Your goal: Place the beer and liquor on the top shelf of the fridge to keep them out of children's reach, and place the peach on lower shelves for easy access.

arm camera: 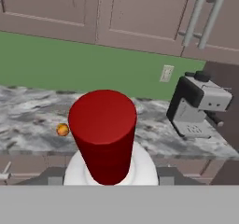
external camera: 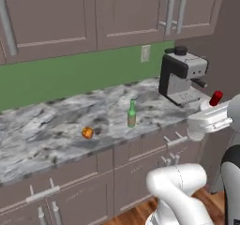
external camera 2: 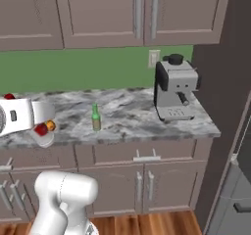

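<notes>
My gripper [arm camera: 112,174] is shut on the liquor [arm camera: 103,129], a white bottle whose red cap looms large in the hand view. In the left base view the gripper [external camera: 205,110] holds the liquor [external camera: 215,98] tilted in the air, off the counter's front edge by the coffee machine. From the right, the gripper [external camera 2: 40,120] and liquor [external camera 2: 42,129] hang at the far left. The beer [external camera: 131,114] [external camera 2: 95,117], a green bottle, stands upright mid-counter. Left of it lies the peach [external camera: 87,133] [external camera 2: 51,126] [arm camera: 62,129]. A grey slab at the lower right looks like part of the fridge [external camera 2: 230,199]; its top shelf and lower shelves are out of view.
A grey and black coffee machine [external camera: 180,76] [external camera 2: 175,88] [arm camera: 198,106] stands at the right end of the marble counter [external camera: 42,125]. Brown wall cabinets [external camera: 117,13] hang above a green backsplash. Drawers and doors with bar handles [external camera 2: 147,155] run under the counter. A dark tall panel [external camera 2: 223,58] rises right of the machine.
</notes>
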You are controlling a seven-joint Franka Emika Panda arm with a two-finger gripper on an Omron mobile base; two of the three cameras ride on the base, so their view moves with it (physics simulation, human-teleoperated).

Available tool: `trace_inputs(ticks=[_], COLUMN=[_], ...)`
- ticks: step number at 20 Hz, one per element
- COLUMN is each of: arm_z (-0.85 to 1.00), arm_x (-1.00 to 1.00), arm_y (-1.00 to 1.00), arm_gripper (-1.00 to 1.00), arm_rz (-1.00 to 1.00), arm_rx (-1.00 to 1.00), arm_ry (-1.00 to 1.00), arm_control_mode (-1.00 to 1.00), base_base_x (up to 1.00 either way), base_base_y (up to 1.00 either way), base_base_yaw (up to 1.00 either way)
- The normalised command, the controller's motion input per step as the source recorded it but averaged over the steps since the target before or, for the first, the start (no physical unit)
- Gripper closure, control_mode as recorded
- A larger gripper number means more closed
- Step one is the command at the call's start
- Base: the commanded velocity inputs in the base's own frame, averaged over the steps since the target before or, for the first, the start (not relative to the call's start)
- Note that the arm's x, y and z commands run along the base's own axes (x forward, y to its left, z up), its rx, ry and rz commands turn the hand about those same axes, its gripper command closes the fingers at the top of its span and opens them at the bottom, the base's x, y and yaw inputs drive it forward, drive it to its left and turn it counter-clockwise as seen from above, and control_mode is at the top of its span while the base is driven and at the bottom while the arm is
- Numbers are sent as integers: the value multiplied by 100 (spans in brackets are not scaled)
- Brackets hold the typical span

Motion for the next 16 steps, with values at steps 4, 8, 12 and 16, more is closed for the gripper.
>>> trace_inputs(ticks=[4,8,12,16], arm_z=[0,0,0,0], arm_x=[0,0,0,0], arm_y=[0,0,0,0], arm_gripper=[100,100,100,100], arm_rz=[0,0,0,0], arm_rx=[0,0,0,0], arm_ry=[0,0,0,0], arm_control_mode=[100,100,100,100], base_base_x=[0,0,0,1], base_base_y=[-56,-65,-69,-72], base_base_yaw=[-63,-67,-69,-67])
